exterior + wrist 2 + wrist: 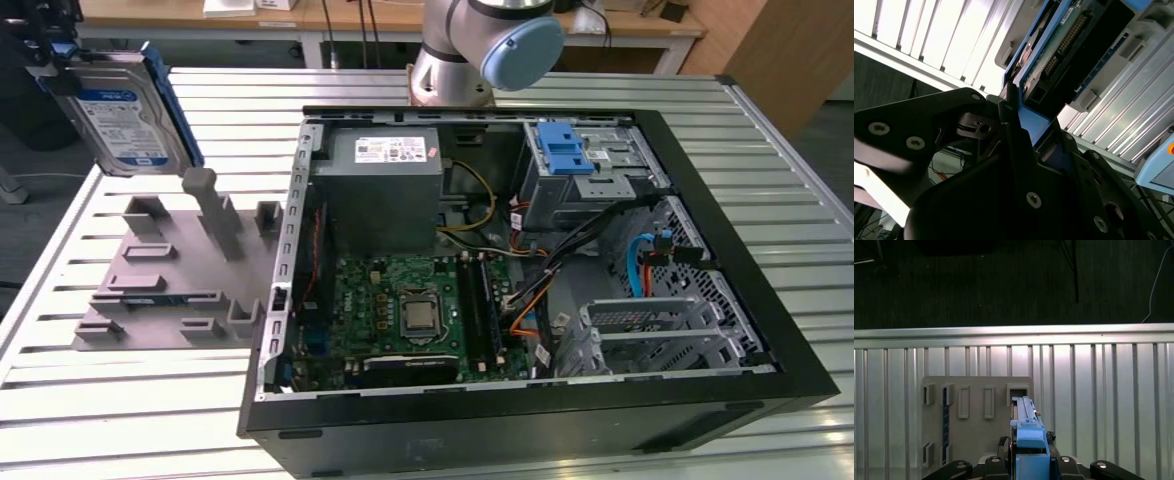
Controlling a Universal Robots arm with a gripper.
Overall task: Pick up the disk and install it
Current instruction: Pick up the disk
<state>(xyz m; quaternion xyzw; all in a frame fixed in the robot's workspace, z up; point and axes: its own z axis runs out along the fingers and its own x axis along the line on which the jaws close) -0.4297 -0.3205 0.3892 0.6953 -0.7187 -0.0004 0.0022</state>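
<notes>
The disk (127,110), a silver-grey drive with a white-and-blue label and blue rails, hangs upright in the air at the exterior view's far left. It is above and clear of the grey plastic stand (174,270). My gripper (56,62) is shut on its blue end handle. The first wrist view looks down the disk's edge (1026,422) onto the stand (974,415), with my gripper (1030,465) clamped on the blue handle. The second wrist view shows the disk's circuit-board side (1064,45) running out from my black fingers (1019,150).
An open computer case (747,330) lies flat on the slatted metal table (134,410). A grey drive bay with a blue bracket (563,150) sits at its far right corner, with cables and the motherboard (414,310) inside. The arm's base (481,50) stands behind the case.
</notes>
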